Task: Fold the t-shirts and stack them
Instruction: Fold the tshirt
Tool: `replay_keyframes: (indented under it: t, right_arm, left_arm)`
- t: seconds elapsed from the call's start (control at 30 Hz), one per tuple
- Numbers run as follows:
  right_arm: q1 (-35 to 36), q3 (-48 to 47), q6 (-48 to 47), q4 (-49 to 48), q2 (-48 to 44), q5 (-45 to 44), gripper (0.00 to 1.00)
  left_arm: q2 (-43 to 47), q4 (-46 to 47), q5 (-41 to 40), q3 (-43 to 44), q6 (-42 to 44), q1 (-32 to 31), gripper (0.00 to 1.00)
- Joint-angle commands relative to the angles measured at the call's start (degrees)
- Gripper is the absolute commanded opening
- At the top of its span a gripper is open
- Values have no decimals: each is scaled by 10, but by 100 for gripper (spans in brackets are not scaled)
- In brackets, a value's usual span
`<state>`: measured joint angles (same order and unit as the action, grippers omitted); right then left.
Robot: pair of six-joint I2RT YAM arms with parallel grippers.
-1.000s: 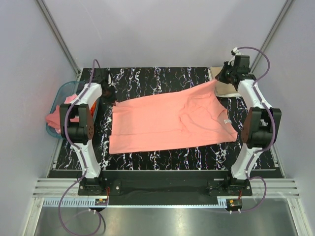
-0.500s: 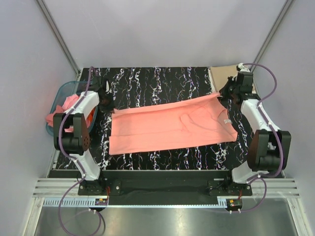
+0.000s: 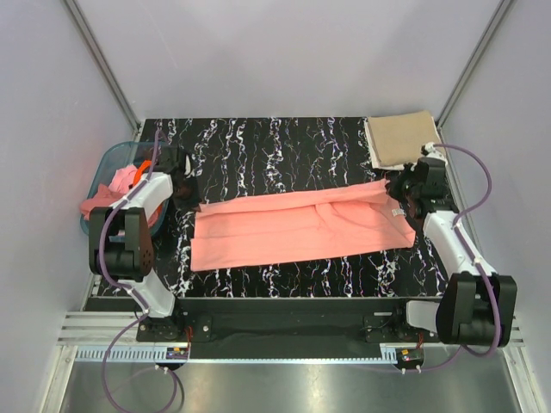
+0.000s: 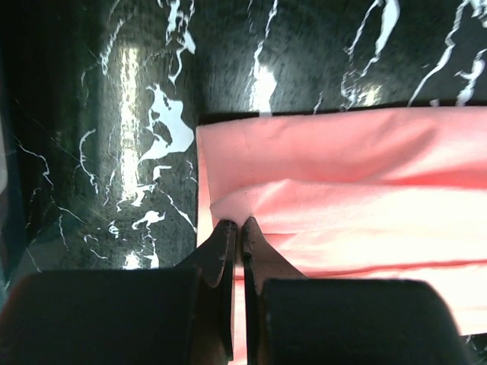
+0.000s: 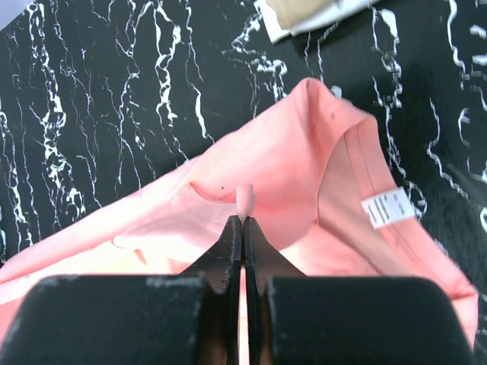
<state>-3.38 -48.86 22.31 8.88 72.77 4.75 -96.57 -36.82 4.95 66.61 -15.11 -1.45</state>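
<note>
A salmon-pink t-shirt (image 3: 297, 228) lies across the black marble table, its far long edge folded toward the near side. My left gripper (image 3: 191, 193) is shut on the shirt's far-left corner (image 4: 232, 209), pinching a small fold. At the right end, my right gripper (image 3: 398, 187) is shut on a pinch of the salmon-pink t-shirt (image 5: 304, 167) beside the collar with its white label (image 5: 388, 207). A folded tan t-shirt (image 3: 400, 139) rests at the far right corner. More t-shirts (image 3: 116, 182), pink and orange, sit crumpled in the basket at the left.
The translucent teal basket (image 3: 105, 166) hangs off the table's left edge beside my left arm. The tan t-shirt's corner (image 5: 312, 11) shows at the top of the right wrist view. White-veined black tabletop (image 3: 275, 142) lies beyond the shirt.
Both grippers have drawn the shirt's far edge toward the near side, folding it over into a narrower band. The right arm has left the tan t-shirt, which now shows whole.
</note>
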Motion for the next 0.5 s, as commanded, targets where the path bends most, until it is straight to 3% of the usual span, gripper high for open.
replay_keyframes:
  t: [0.0,0.17,0.27,0.33,0.47]
  right_arm:
    - [-2,28,34,-20,-47,-16,0]
    - [-2,62,68,3,-69,-30,0]
    - [-2,76,90,30,-69,-33,0]
    - [-2,84,105,39,-64,-17,0]
    - [-2,93,113,47,-62,-3,2]
  left_arm:
    - [23,32,-18,-22,-7,-3,0]
    - [31,34,-45,-28,-13,-6,2]
    - [38,32,-66,-28,-17,-7,14]
    - [45,15,-90,-24,-25,-8,30]
    - [80,-3,-105,-3,-27,-19,43]
